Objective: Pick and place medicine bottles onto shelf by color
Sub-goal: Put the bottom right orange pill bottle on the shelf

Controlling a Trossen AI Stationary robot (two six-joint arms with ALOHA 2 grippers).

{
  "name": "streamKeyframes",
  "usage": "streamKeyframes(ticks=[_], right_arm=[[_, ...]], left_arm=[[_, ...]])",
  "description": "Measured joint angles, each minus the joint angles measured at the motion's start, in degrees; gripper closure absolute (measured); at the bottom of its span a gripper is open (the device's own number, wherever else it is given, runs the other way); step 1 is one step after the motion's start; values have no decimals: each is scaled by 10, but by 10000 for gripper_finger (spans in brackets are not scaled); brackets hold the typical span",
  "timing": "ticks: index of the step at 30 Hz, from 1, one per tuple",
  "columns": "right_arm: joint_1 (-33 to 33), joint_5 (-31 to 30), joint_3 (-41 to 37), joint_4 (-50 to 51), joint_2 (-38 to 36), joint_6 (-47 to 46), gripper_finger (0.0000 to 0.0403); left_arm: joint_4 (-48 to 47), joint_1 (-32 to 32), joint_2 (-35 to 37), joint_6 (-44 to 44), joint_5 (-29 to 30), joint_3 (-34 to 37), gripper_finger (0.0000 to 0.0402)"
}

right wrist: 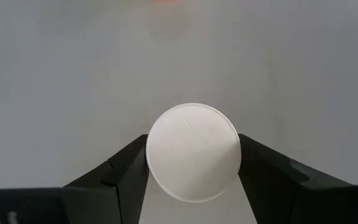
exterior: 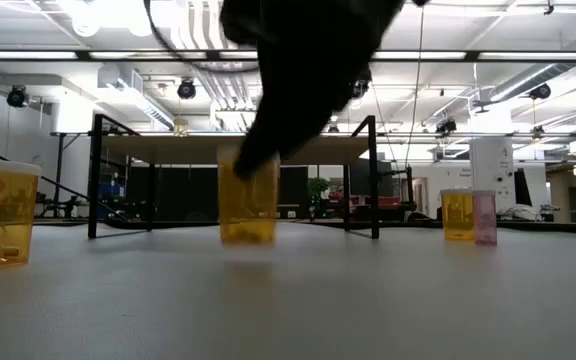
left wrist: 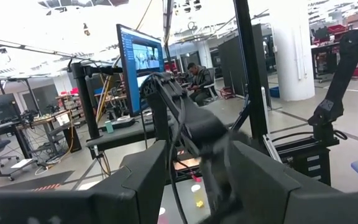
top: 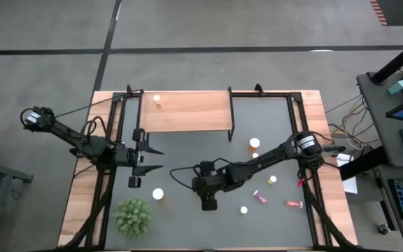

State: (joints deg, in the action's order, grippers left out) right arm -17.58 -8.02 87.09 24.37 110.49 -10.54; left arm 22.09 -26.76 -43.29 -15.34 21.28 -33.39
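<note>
right gripper [right wrist: 193, 171] straddles white cap of yellow bottle [exterior: 248, 205] mid-counter [top: 187, 157], fingers touching both sides so I can lift it | left gripper [top: 154, 159] parked open by left frame, empty | shelf [top: 184, 110] at far edge, one orange bottle [top: 157, 101] on its left end

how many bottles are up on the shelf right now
1: an orange bottle with a white cap, near the left end of the shelf. The rest of the board shows bare from above, so none seems hidden.
</note>
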Motion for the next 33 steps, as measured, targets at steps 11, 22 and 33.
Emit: streamKeyframes(ticks=[11, 22, 33], right_arm=[[30, 5, 140, 189, -79, -8, 189], [104, 4, 297, 292, -78, 64, 188], [227, 4, 297, 302, -65, 115, 188]], left_arm=[[1, 0, -2, 0, 0, 0, 240], [1, 0, -1, 0, 0, 0, 240], [1, 0, 0, 0, 0, 0, 240]])
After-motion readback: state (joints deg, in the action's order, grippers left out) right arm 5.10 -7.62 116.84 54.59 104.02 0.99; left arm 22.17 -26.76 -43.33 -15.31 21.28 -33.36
